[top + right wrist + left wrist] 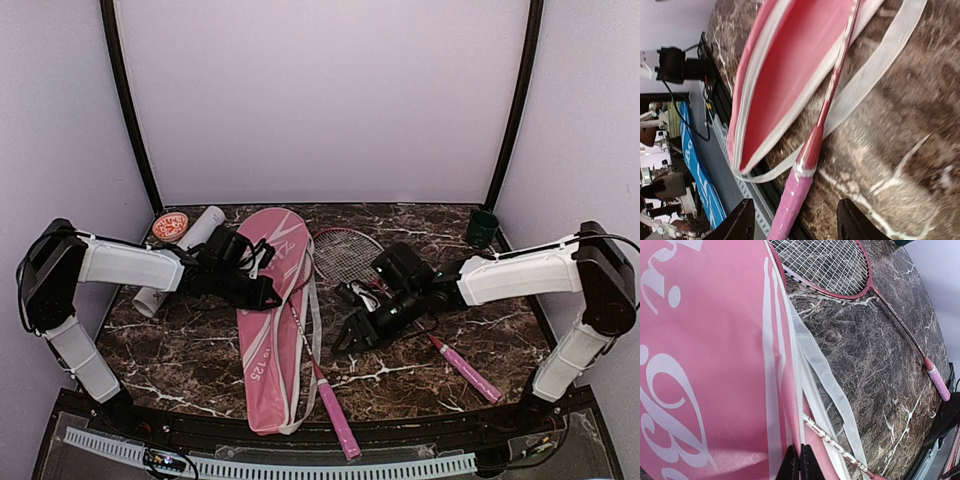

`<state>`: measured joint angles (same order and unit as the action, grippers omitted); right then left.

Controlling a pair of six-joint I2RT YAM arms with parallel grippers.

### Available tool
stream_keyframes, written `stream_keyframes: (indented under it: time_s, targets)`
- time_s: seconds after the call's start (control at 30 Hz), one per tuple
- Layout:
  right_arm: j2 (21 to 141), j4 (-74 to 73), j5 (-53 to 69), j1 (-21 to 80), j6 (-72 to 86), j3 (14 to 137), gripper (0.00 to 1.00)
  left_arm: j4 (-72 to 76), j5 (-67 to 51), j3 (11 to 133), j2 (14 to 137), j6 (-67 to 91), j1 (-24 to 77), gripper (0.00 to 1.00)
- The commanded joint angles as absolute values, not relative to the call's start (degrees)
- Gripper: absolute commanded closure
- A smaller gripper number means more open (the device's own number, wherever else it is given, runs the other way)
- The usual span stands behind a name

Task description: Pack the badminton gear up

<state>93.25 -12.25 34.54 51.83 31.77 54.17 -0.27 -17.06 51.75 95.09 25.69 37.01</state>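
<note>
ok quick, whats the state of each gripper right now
left gripper: shut on the edge of the pink bag
right gripper: open, moving toward the racket handle, not gripping it

racket [335,415] in bag [262,340], second racket [345,255] right

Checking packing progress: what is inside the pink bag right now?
One racket runs into the open pink bag; its pink handle sticks out at the mouth. Its head is mostly hidden under the bag's cover, as is anything else deeper inside.
</note>
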Motion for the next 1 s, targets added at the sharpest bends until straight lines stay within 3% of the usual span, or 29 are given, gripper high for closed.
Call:
stream_keyframes:
  time_s: [0.0, 0.97]
  targets:
    - [89.88, -15.3, 37.13, 55.67, 32.49, 50.36, 0.44, 0.57, -16.97, 53.39, 95.21, 25.53, 36.65, 1.0]
    - [105.34, -8.35, 33.83, 63.67, 36.4, 54.39, 0.59, 1.65, -16.77, 52.67, 95.33, 26.26, 36.65, 1.0]
